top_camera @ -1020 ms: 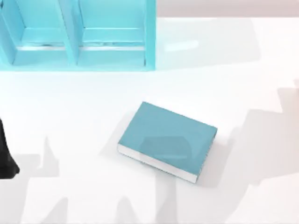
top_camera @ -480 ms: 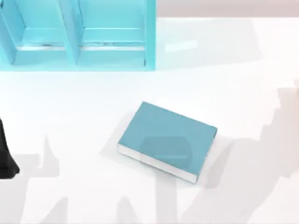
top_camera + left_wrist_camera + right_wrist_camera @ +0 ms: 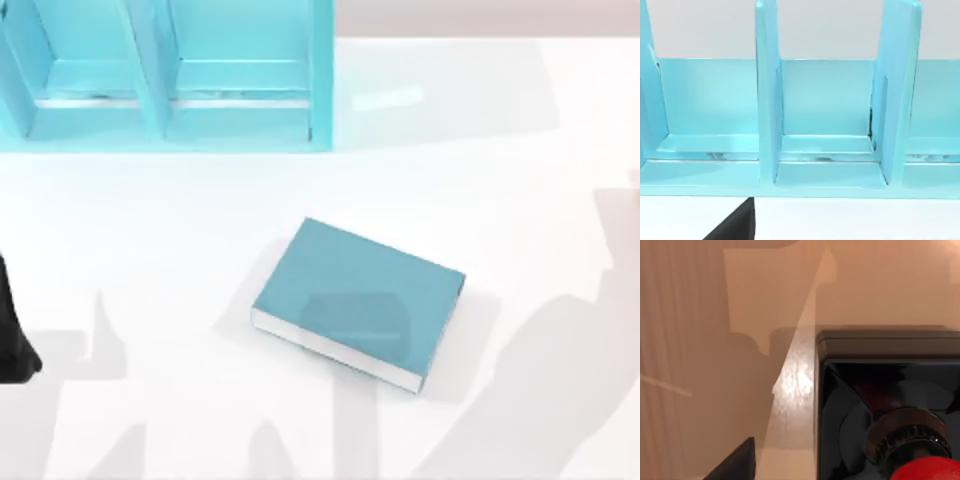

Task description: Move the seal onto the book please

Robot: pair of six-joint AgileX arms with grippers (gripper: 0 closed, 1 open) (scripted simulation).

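Your seal sits close under the right wrist camera, black base, red knob. Book lies flat mid-frame in the top view, nothing on it. Left arm parked at left edge; gripper states: cannot tell. Shelf unit upper left.

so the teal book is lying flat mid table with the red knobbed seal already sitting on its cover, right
Not quite. In the top view the thick teal-blue book does lie flat mid table, but its cover is bare. The right wrist view shows the black-based seal with the red ball knob on a tan surface, not on the book.
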